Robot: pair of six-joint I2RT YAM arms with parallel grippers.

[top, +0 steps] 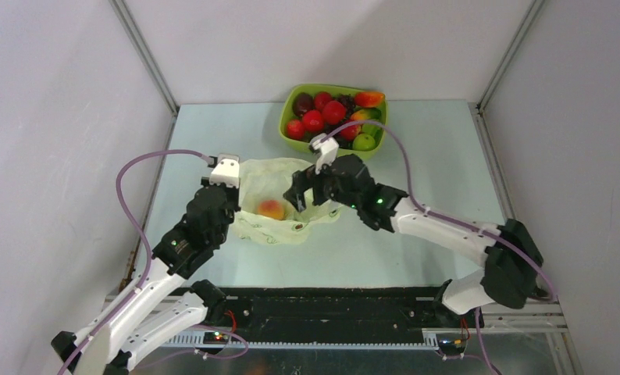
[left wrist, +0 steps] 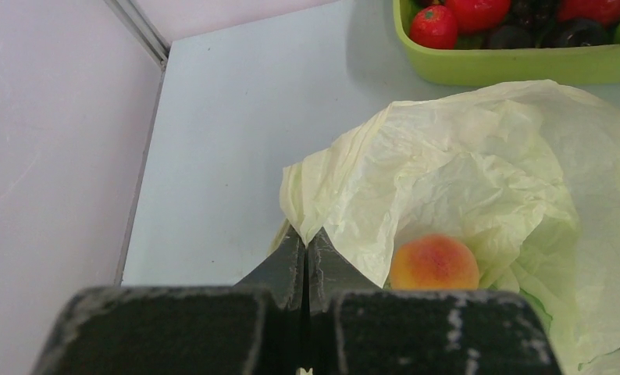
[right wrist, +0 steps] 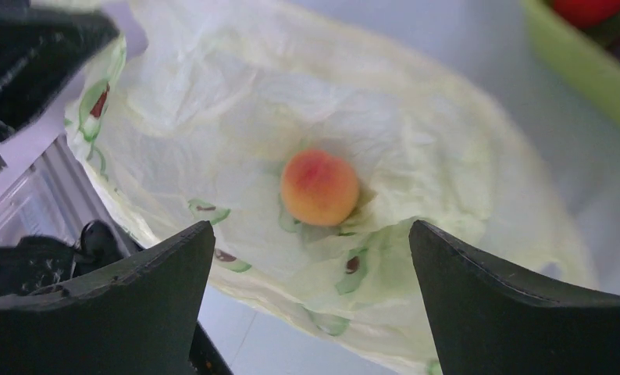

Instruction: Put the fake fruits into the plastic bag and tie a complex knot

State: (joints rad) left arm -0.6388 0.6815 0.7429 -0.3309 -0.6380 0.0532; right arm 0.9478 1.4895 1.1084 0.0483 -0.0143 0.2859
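Step in hand: loading. Left pincer (left wrist: 305, 244) is pressed together on the rim of the plastic bag (left wrist: 463, 156), holding its mouth open on the counter (top: 432, 164). Right pincer (right wrist: 311, 230) hangs above, jaws apart and empty. One peach (right wrist: 319, 187) lies inside. Next move: take another of the fake fruits (top: 323, 111) from the lime-green tray (top: 285, 125).

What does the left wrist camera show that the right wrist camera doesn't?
Only the left wrist view shows the left claw with its tips shut on the plastic bag at its edge. Only the right wrist view shows the right claw open over the bag, and the printed marks on its rim. Both show the peach inside the bag and part of the tray.
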